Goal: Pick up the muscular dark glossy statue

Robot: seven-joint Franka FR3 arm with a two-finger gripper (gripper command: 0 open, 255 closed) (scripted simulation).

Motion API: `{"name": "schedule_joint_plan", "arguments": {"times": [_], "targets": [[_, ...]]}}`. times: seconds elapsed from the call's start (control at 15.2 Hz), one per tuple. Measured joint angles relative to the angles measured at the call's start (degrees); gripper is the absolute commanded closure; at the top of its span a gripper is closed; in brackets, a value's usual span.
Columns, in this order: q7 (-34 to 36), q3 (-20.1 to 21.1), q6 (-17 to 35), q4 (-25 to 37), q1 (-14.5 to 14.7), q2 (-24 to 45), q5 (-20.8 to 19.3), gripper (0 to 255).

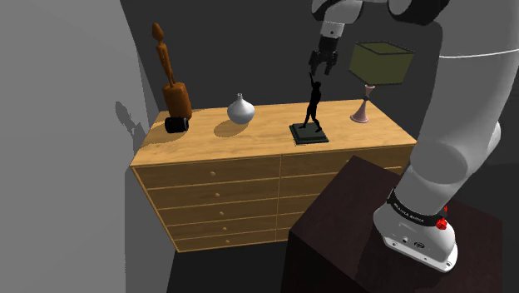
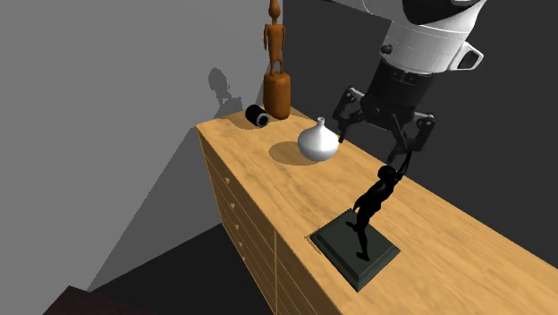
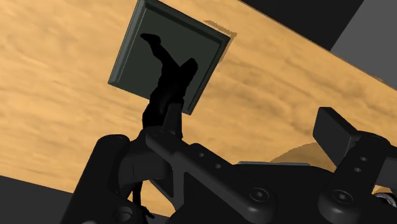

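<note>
The task is judged to be at the approach stage: the black statue [image 1: 313, 104] has not yet been lifted and is seen upright on its dark square base [image 1: 308, 134], which lies flat on the wooden surface [image 1: 266, 137], right of the middle in the shoulder view. The gripper [image 1: 323, 70] is held directly above the statue, with its fingers spread apart and nothing clasped. In the second exterior view the raised arm of the statue [image 2: 371, 210] is shown reaching up to the open gripper [image 2: 380, 143], close to one finger; whether it is touched cannot be told. What is left, it is judged, is for the gripper to be lowered around the statue, closed and raised. Across the surface, from the shoulder view's left to its right, a tall brown wooden figure [image 1: 170, 79] is found near the far corner, a small black cylinder [image 1: 176, 125] lying just beside its foot, then a white vase [image 1: 241, 110], then the statue, and last a lamp [image 1: 378, 67] with an olive shade on a pink foot. The surface is the top of a chest whose rows of drawers [image 1: 216, 196] are set below it. Plain grey walls [image 1: 66, 100] are seen behind and to the left, and the dark stand [image 1: 333, 225] is placed in front of the chest.
</note>
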Motion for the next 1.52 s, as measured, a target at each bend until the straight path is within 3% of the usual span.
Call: {"name": "schedule_joint_plan", "arguments": {"times": [0.46, 0.92, 0.99, 1.52], "targets": [[-3.74, 1.11, -4.29, 16.84, -7.55, 15.94, 6.36, 0], [-4.82, 1.64, -0.65, 14.76, -7.73, 17.86, 7.39, 0], [-4.88, 1.68, -0.4, 14.63, -7.73, 17.99, 7.46, 255], [-4.95, 1.64, -0.1, 14.5, -7.79, 18.08, 7.49, 255]]}}
